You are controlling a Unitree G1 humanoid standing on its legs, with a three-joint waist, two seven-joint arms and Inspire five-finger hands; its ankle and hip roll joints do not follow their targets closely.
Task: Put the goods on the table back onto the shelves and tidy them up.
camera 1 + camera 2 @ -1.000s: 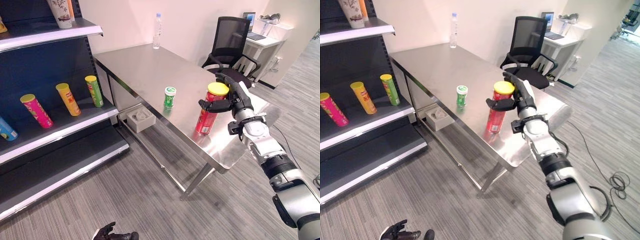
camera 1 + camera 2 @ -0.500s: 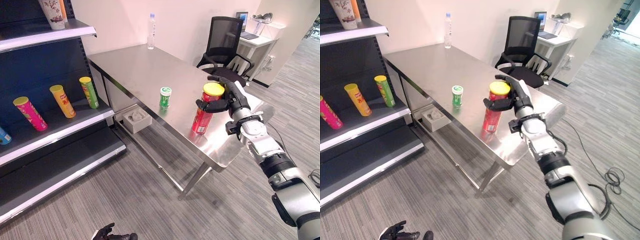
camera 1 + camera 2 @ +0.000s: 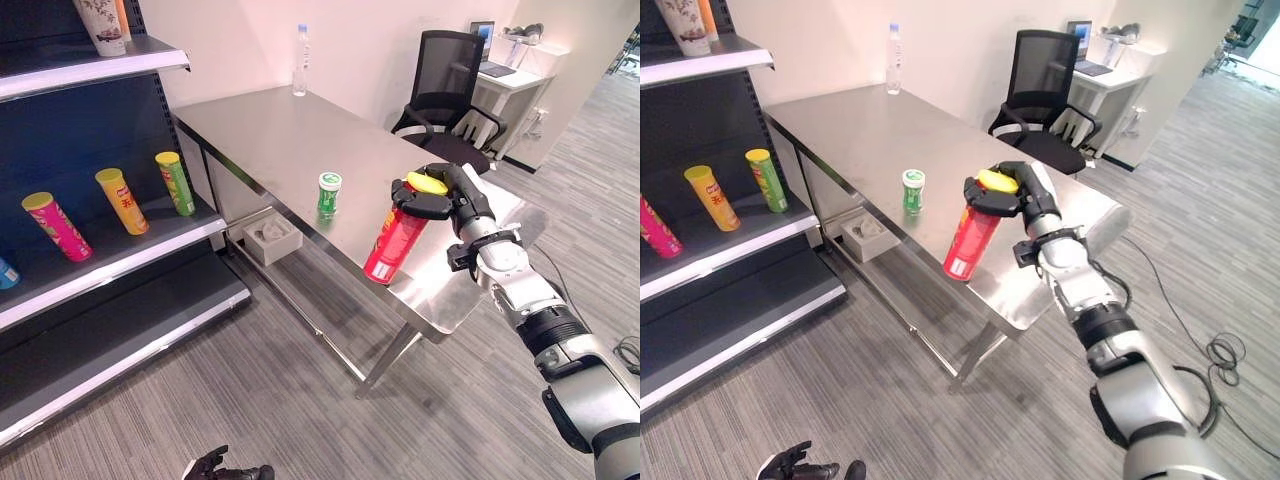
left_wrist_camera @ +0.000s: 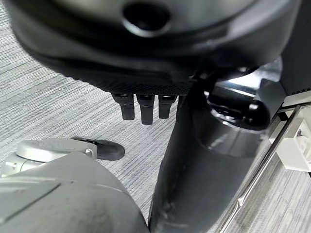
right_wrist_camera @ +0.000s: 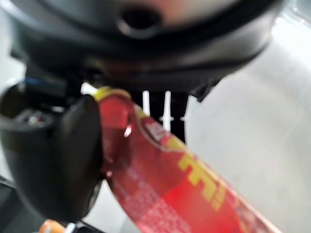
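Right hand (image 3: 455, 195) grips the red can (image 3: 393, 243), tilted clear of the tabletop (image 3: 290, 135); green tub (image 3: 328, 194) at 10 o'clock remains unshelved.

Red tube (image 3: 395, 245) with yellow lid (image 3: 427, 184), gripped by the dark right hand (image 3: 452, 192). Green can (image 3: 328, 194), white top. Table (image 3: 270, 130): bare silver steel. Shelf tubes at 9 o'clock: pink (image 3: 58, 226), yellow (image 3: 122, 200), green (image 3: 175, 183), all with yellow lids.
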